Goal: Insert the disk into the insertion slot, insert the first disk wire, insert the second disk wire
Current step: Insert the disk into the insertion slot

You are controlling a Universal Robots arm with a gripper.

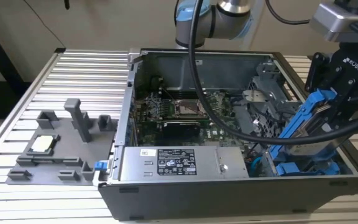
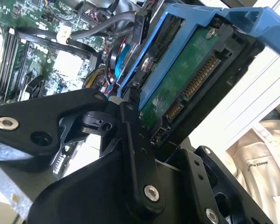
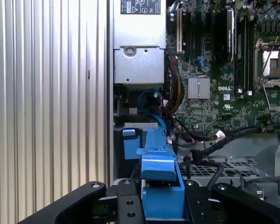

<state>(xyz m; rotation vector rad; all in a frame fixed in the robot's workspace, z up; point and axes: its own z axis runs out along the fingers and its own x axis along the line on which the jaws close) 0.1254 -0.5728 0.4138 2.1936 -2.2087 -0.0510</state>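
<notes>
My gripper (image 1: 328, 114) is shut on the disk (image 1: 305, 125), a silver-grey drive in a bright blue carrier. It hangs steeply tilted over the open computer case's near corner, at the exterior view's right. The second wrist view shows the disk's green circuit board and connector edge (image 2: 186, 79) between my black fingers (image 2: 135, 144). The carrier's blue edge (image 3: 161, 184) lies clamped between the fingers in the first wrist view. Below the disk is the grey drive cage with the insertion slot (image 1: 277, 157), where another blue-tabbed drive (image 1: 306, 168) sits. Blue and black wires (image 3: 154, 100) lie loose beside the cage.
The case holds a motherboard (image 1: 179, 109) and a silver power supply (image 1: 169, 163). The arm's thick black cable (image 1: 229, 123) drapes across the case. A grey fixture with small parts (image 1: 54, 140) stands on the ribbed metal table (image 1: 79, 70) at the exterior view's left.
</notes>
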